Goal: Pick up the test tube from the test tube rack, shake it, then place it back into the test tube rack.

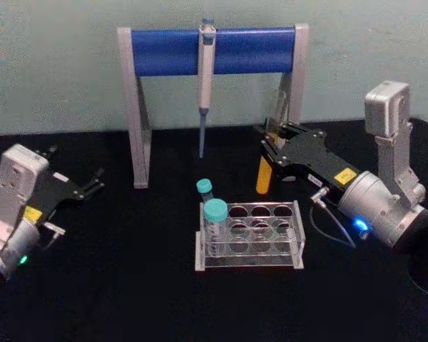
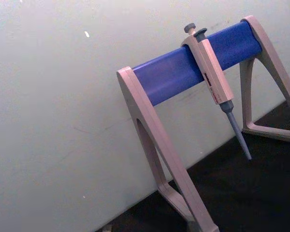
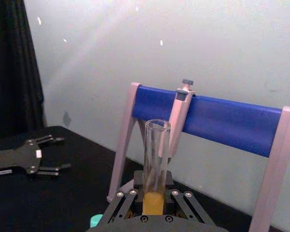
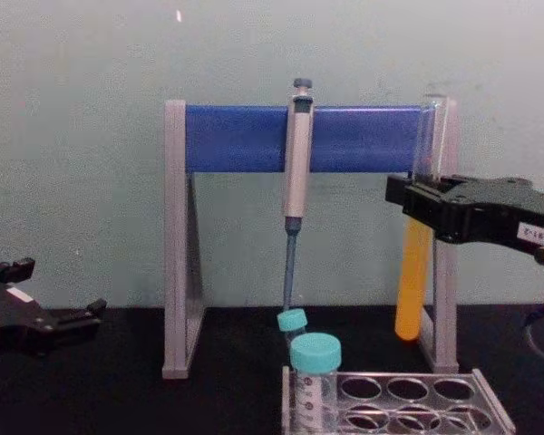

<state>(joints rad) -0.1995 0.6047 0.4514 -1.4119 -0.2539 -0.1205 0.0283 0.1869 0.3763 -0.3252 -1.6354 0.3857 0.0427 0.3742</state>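
While tight in right gripper (image 4: 417, 201), one test tube (image 4: 413, 281); left gripper (image 3: 58, 153) agape; one rack (image 1: 297, 239).

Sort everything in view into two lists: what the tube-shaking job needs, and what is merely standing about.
Job: test tube, held clear of the rack by the right gripper; test tube rack.
Standing about: pipette; pipette stand; two teal-capped tubes in the rack; left gripper, parked open at the left.

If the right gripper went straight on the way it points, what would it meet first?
Probably the pipette stand, near its hanging pipette; the test tube in the right gripper would likely touch first, though depth is unclear.
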